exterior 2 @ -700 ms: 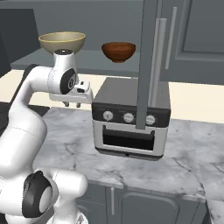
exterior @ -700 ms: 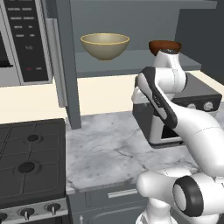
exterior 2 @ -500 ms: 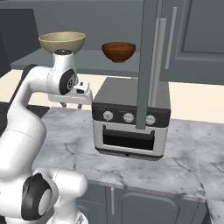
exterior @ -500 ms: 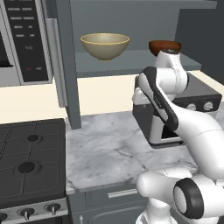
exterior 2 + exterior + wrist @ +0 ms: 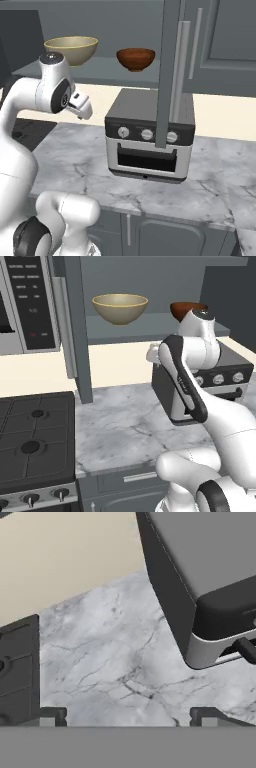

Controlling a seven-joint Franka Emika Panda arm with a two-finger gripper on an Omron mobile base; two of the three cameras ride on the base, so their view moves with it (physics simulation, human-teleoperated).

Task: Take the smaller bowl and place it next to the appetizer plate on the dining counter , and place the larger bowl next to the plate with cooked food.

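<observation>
The smaller bowl (image 5: 135, 58), dark reddish-brown, stands on the open grey shelf (image 5: 102, 70); in the left base view the smaller bowl (image 5: 184, 308) is partly hidden behind my arm. The larger bowl (image 5: 120, 308), beige, sits further left on the same shelf, and the right base view also shows the larger bowl (image 5: 71, 49). My gripper (image 5: 127, 716) is open and empty, pointing down at the marbled worktop (image 5: 115, 662) beside the toaster oven (image 5: 210, 577), well below both bowls. The appetizer plate, the plate with cooked food and the dining counter are out of view.
A black and silver toaster oven (image 5: 147, 137) sits on the worktop under the shelf. A stove (image 5: 30, 441) lies to the left, with a microwave (image 5: 25, 301) above it. A tall grey cabinet panel (image 5: 172, 75) hangs in front of the oven.
My arm's upper joint and hand have shifted slightly. The bowls have not moved and the gripper stays open.
</observation>
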